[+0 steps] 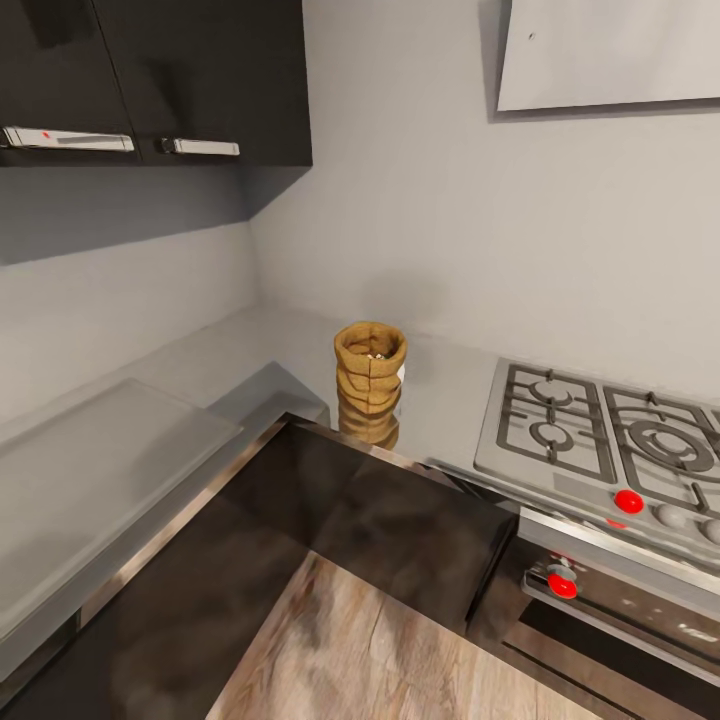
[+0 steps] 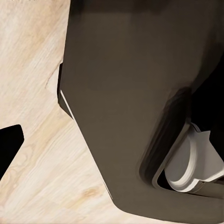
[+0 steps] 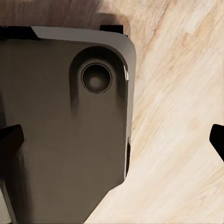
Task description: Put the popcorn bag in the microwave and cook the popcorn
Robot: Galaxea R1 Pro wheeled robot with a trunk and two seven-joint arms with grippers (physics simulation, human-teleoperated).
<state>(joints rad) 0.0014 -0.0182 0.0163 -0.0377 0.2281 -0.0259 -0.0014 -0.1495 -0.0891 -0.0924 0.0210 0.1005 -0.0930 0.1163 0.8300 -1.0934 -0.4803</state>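
Standing upright in the counter (image 1: pixel 450 400) corner, popcorn bag (image 1: pixel 370 382) — gas hob (image 1: pixel 600 440) at its three o'clock. Both claws hang over the wood floor (image 3: pixel 186 140); their state I cannot tell.

- One popcorn bag (image 1: pixel 370 380) stands upright on the worktop (image 1: pixel 200 370), just left of the gas hob (image 1: pixel 610 440).
- One gas hob, with two grate sections showing on its top.
- Three red knobs: one (image 1: pixel 628 501) on the hob's front edge, two on the oven front (image 1: pixel 620 610) below the hob, one of them (image 1: pixel 561 583) plain and the other mostly hidden under the hob's edge.
- Two pale handles (image 1: pixel 70 139) on the dark wall cabinets (image 1: pixel 200 70), up and left of the hob.
- One pale hood panel (image 1: pixel 610 50) above the hob.
- One frosted board (image 1: pixel 90 470) on the worktop, far left of the hob.
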